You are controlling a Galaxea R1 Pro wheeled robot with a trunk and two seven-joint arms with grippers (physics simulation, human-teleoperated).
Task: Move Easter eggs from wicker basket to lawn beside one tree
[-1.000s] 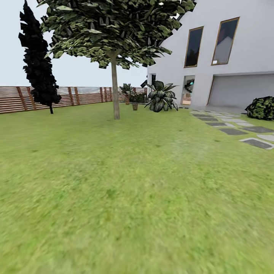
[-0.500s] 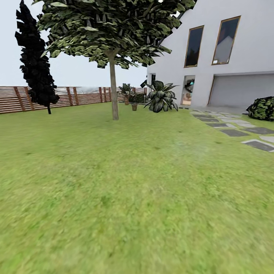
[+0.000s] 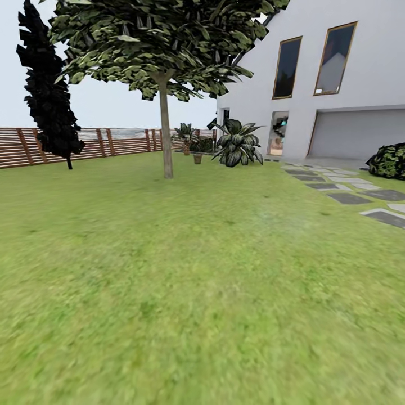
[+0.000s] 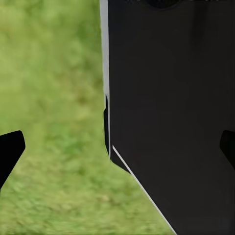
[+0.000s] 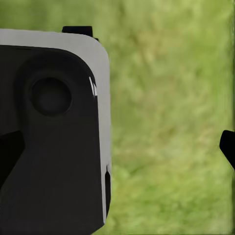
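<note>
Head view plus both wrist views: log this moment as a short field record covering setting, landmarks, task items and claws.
setting: garden lawn beside a white house
tree: grey-brown trunk, broad canopy, left of centre
dark narrow tree: far left, by the slat fence
fence: brown horizontal slats along the back
paving slabs: grey, right side
leafy plant: near the house
left claw: fingertips wide apart, empty, grass below
right claw: one fingertip at the picture's edge, state unclear

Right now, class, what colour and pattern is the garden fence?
Brown horizontal wooden slats; the fence shows best in the head view, behind the tree.
</note>
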